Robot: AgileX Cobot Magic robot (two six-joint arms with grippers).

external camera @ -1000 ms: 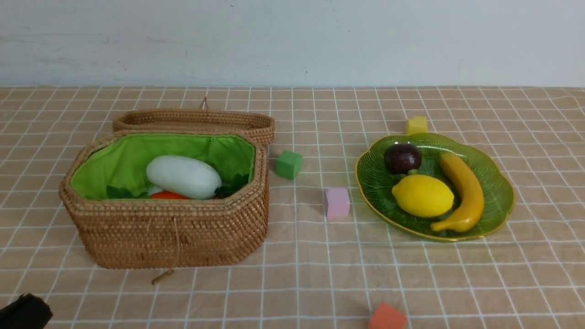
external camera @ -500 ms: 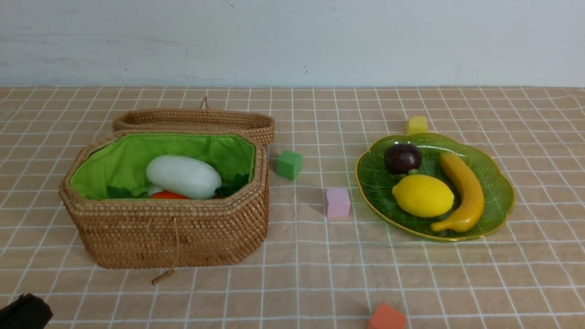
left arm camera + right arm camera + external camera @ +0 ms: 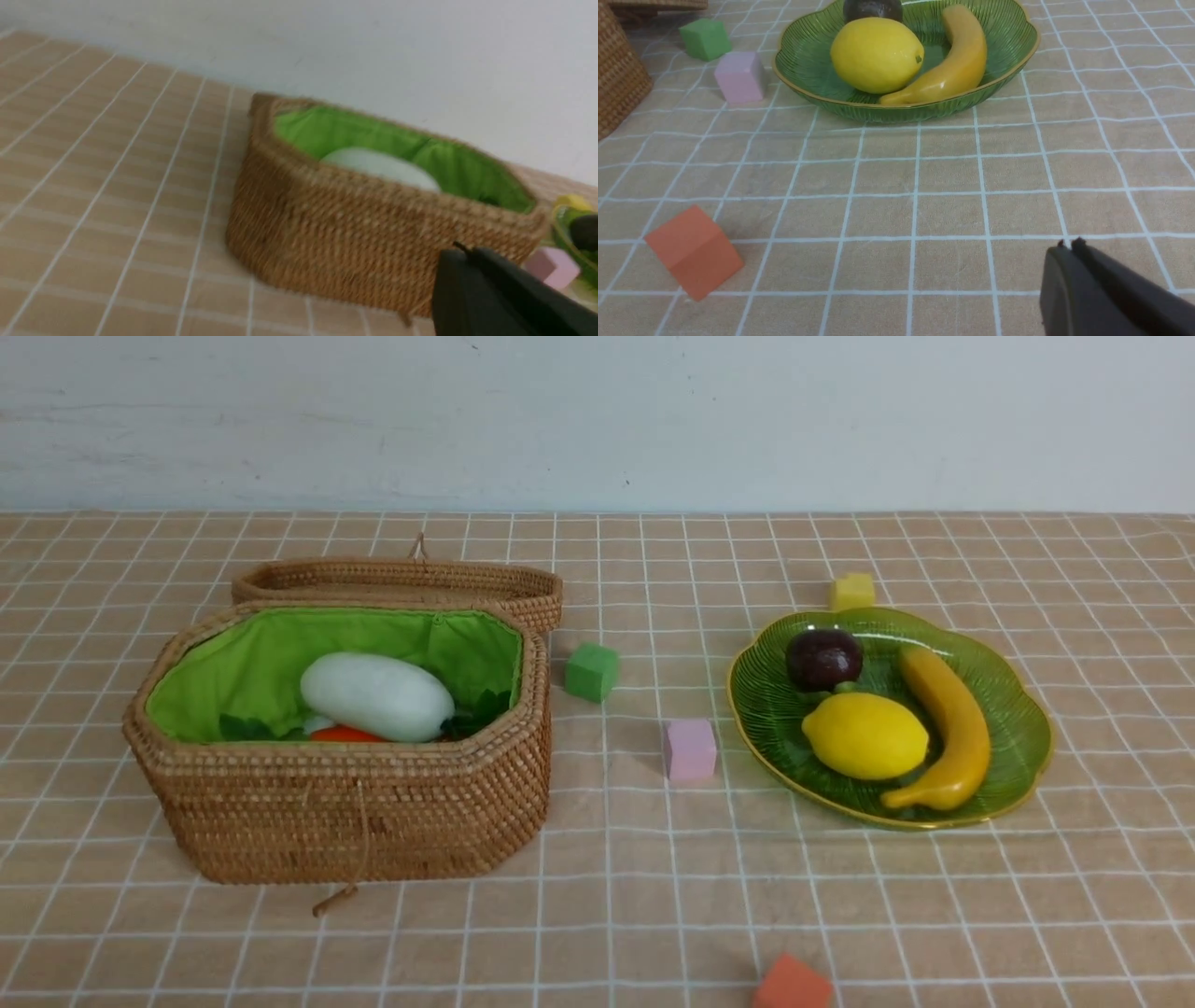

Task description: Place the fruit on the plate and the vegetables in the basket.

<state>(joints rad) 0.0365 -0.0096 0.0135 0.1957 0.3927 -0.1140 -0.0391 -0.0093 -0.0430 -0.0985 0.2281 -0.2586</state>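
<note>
The lemon [image 3: 865, 735], banana [image 3: 948, 727] and dark round fruit [image 3: 822, 659] lie on the green leaf-shaped plate [image 3: 1022, 728] at the right. The open wicker basket [image 3: 355, 812] at the left holds the white radish [image 3: 377, 696] and the carrot [image 3: 344, 735], of which only a sliver shows; the eggplant is hidden. Neither gripper shows in the front view. My left gripper [image 3: 462, 249] is shut and empty, near the basket's [image 3: 355, 233] front side. My right gripper [image 3: 1068, 245] is shut and empty, low over the cloth, well in front of the plate [image 3: 1017, 60].
Foam cubes lie about: green [image 3: 590, 672] beside the basket, pink [image 3: 690, 749] left of the plate, yellow [image 3: 851, 591] behind the plate, orange [image 3: 791, 984] at the front edge. The basket's lid [image 3: 397, 581] lies open behind it. A grey wall bounds the table's far side.
The dark part of my left arm at the front view's lower left corner has left the view. Nothing on the table has moved.
</note>
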